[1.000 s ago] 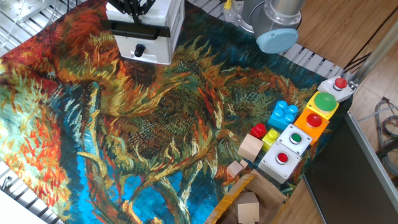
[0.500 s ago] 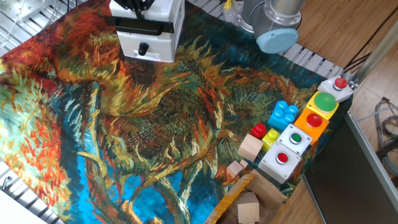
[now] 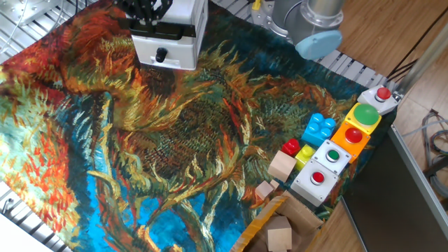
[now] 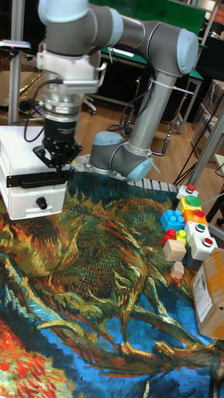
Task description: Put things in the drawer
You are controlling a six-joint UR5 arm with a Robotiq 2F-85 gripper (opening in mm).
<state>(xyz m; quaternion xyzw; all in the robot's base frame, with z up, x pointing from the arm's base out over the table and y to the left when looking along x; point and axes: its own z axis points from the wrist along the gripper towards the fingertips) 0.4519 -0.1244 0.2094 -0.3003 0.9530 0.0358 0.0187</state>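
**Pincer above the cabinet, green brick not in sight**

The pincer [image 4: 57,163] hangs straight down over the top of the small white cabinet [image 4: 15,158] at the far left of the worktop [image 3: 175,140], which is covered by a sunflower-print cloth. The fingertips [image 4: 52,160] sit close together just above the black bar across the cabinet's upper front. Whether they are pinched fully together or hold something small between them cannot be told; the black fingers blend with the black bar in both views.

The drawer [image 3: 164,56], with its round black knob [image 4: 42,202], looks pushed in or very nearly so; its front sits about flush with the cabinet face.

The green brick is not visible anywhere. No green piece lies on the cloth. It may be inside the drawer or hidden at the fingertips; neither can be confirmed.

Other items sit well apart at the right edge: a blue brick [image 3: 320,128], small red and yellow bricks [image 3: 297,150], wooden blocks [image 3: 281,166], a row of button boxes [image 3: 339,152], and a cardboard box [image 4: 210,292] at the near right corner.

Judgement: the vertical pose over the cabinet suits dropping into, or working at, the drawer from above. With the drawer looking shut, the task seems close to finished.
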